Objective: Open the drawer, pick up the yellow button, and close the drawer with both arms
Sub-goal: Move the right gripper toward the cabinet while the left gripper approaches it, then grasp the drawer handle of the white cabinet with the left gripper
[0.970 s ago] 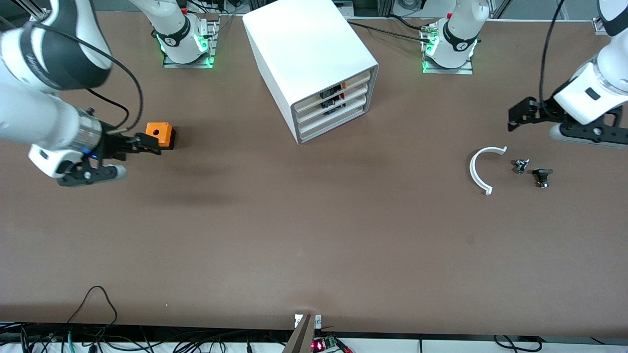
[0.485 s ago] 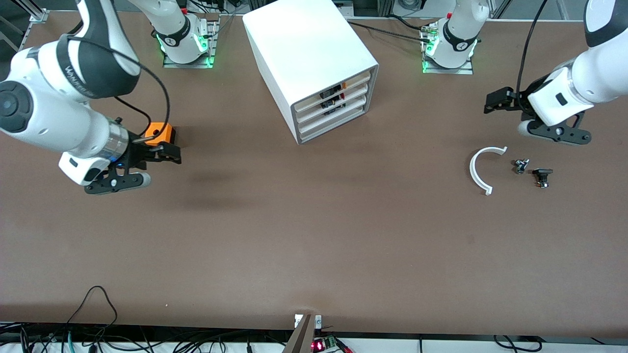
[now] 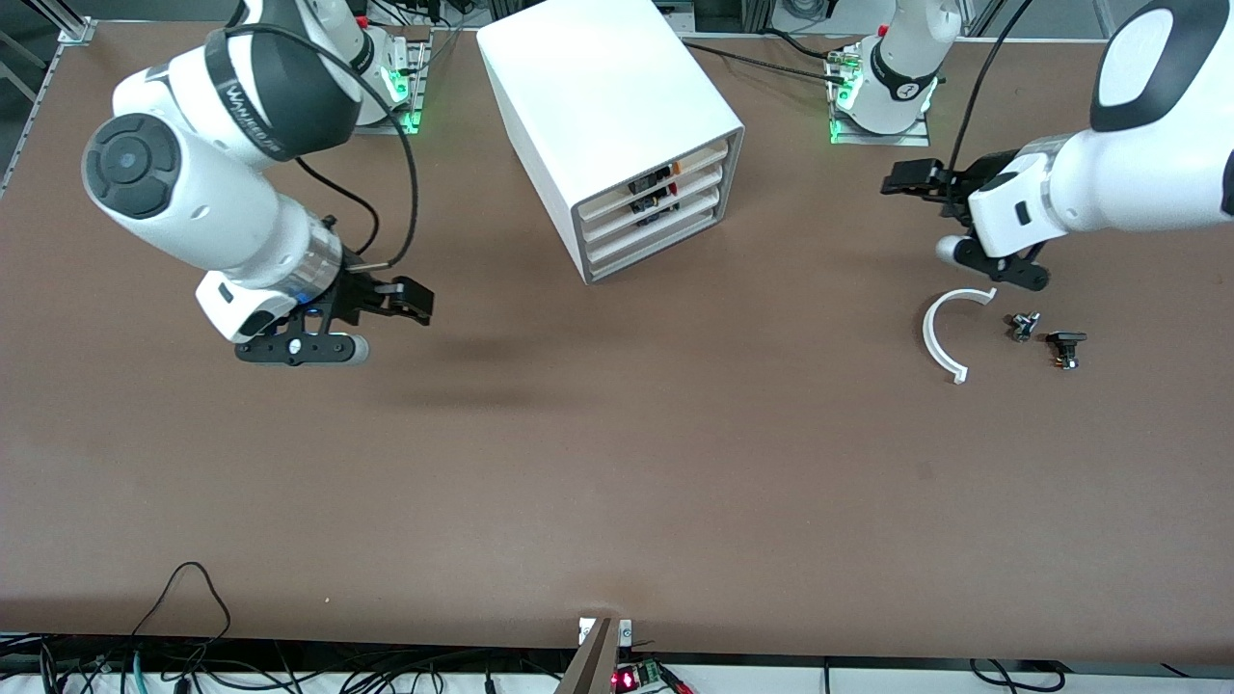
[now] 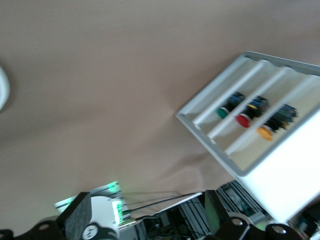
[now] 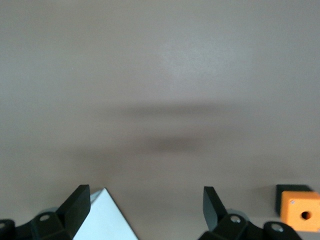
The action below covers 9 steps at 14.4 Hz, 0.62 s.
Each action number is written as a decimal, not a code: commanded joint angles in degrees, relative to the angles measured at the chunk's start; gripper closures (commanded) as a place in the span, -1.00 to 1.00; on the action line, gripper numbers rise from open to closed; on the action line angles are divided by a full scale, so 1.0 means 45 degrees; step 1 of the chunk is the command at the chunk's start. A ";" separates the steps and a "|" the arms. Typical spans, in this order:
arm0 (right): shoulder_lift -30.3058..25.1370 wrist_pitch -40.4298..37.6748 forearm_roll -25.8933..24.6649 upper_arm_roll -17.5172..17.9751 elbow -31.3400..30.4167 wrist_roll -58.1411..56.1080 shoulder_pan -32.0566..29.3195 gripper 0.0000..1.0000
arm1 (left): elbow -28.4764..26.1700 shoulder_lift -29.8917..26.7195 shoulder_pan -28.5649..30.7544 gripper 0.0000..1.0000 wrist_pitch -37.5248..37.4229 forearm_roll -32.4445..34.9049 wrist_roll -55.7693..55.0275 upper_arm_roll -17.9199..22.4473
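Left of frame: right pincer (image 3: 410,299) hangs over bare counter (image 3: 617,482), fingers spread wide, empty. Upper centre: cabinet (image 3: 607,106), all three drawers shut; the drawer (image 3: 656,174) we want is the top one. Through the front we see the button (image 4: 265,131), orange cap, dark body, inside. Upper right: left pincer (image 3: 911,178) over the counter, fingers wide, empty.

We judge the drawer a light, stiff plastic tray that slides easily, so the cabinet may skid: brace it with one arm, hook the front lip. Button small, hard, smooth; pinch the cylindrical body, not the cap.
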 commanded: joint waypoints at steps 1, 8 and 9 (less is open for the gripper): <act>0.0633 -0.0260 -0.0039 -0.0066 0.1070 0.2206 0.0659 -1.00 | -0.0201 0.0608 0.0178 -0.93 0.0052 -0.1725 0.1820 0.0003; 0.1180 -0.0046 0.0038 -0.0066 0.1676 0.7344 0.2028 -1.00 | -0.5097 0.0554 0.0492 -0.63 0.3739 -0.7236 0.5729 -0.0248; 0.1278 0.0090 0.0097 -0.0047 0.1812 0.8124 0.2126 -1.00 | -0.5742 0.0553 0.0492 -0.62 0.4092 -0.7996 0.6449 -0.0405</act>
